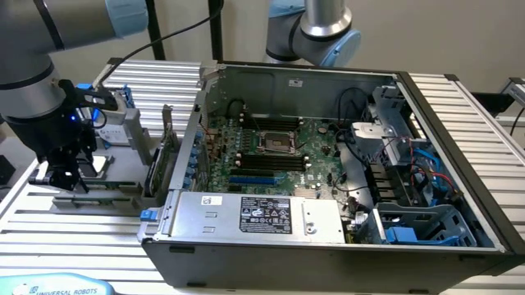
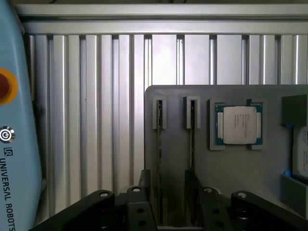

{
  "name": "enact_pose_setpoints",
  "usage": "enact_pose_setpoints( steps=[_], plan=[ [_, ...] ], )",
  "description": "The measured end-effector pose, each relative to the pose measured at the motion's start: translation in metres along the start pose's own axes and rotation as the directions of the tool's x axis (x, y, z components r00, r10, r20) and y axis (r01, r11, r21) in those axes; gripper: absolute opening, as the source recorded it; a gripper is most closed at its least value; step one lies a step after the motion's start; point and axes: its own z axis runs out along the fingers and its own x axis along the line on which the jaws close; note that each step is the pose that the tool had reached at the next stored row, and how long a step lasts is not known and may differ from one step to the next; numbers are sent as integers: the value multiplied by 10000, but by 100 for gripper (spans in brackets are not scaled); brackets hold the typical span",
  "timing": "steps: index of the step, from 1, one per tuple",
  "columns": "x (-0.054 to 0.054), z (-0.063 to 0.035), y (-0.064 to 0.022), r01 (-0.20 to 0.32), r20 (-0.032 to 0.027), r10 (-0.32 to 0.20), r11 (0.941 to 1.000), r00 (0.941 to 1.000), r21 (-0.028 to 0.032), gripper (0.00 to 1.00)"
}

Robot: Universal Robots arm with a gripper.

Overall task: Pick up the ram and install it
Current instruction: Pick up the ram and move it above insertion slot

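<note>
1. My gripper point(image 1: 66, 175) point(image 2: 168, 185) hangs low over the grey tray point(image 1: 123, 200) point(image 2: 269, 168). The tray sits on the ribbed surface point(image 2: 96, 120), at the exterior view's left of the open computer case point(image 1: 287, 80).
2. The jaws stand apart, clamped on nothing that I can see.
3. The ram point(image 2: 159, 144) stands on edge in a tray slot and runs in between the jaws. I cannot tell whether either one touches it.
4. A second stick point(image 2: 192, 139) sits in the neighbouring slot, with a processor point(image 2: 238, 124) just beside it.
</note>
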Motion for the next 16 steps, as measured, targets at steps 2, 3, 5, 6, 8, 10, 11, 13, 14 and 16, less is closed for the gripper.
enact_pose_setpoints(
  steps=[2, 3, 5, 6, 8, 10, 11, 13, 14, 16],
  plan=[
    [5, 37, -4, 0, 0, 0, 10000, 10000, 0, 42],
    [8, 54, -6, 0, -1, 0, 10000, 10000, -1, 42],
    [14, 92, -11, 2, 1, -2, 10000, 10000, 1, 42],
    [17, 110, -14, 2, 1, -2, 10000, 10000, 1, 42],
    [24, 145, -19, 3, 0, -3, 10000, 10000, 0, 42],
    [35, 181, -25, 4, 0, -4, 10000, 10000, 0, 42],
    [41, 198, -29, 4, -1, -4, 10000, 10000, -1, 42],
    [52, 236, -36, 7, 0, -7, 10000, 10000, 0, 42],
    [58, 254, -40, 10, 0, -10, 10000, 10000, 0, 42],
    [70, 290, -45, 14, -1, -14, 10000, 10000, 0, 42]
  ],
)
